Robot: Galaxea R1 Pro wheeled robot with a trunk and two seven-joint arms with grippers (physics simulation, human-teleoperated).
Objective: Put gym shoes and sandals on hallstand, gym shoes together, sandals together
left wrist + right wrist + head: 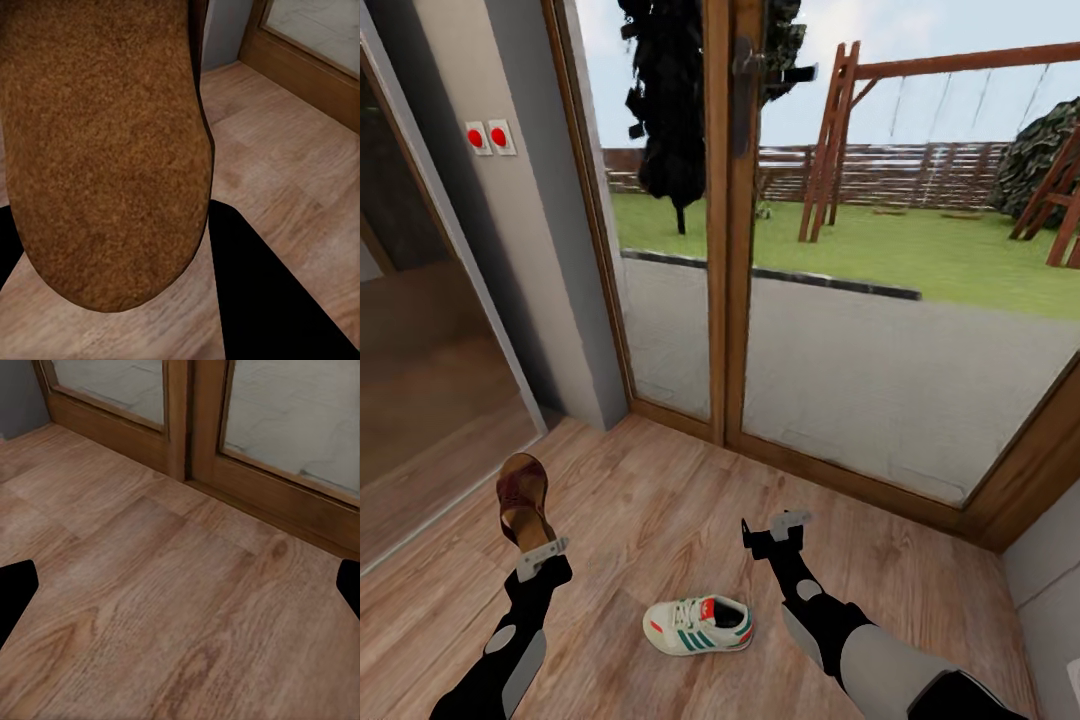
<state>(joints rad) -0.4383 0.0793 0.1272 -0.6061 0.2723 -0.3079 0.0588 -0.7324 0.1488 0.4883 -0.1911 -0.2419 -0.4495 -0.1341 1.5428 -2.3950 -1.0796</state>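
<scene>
Corridor floor (pixel 690 500), warm brown wood-grain planks, across the lower half of the head view. Left tool (pixel 542 555), lower left of the frame, pinching one brown sandal (pixel 523 500) by its heel end, the sandal lifted off the planks and pointing up and away from the arm; in the left wrist view its fuzzy brown sole (pixel 105 150) takes up the upper left, with a dark finger (pixel 270 300) at the lower right beside it. One gym shoe (pixel 698 625), white with green side stripes and red patches, lying on the floor at lower centre of the head view, between the two arms and apart from both tools. Right tool (pixel 775 530), right of centre, held above bare planks with nothing in it, its fingers spread; in the right wrist view the two dark fingertips (pixel 15 592) sit at opposite edges with open floor between them. Glazed wooden door (pixel 730 230), centre and upper right, a lawn, fence and swing frame seen through it. Grey wall (pixel 530 250) at upper left carrying two white switch plates with red buttons (pixel 490 137).
</scene>
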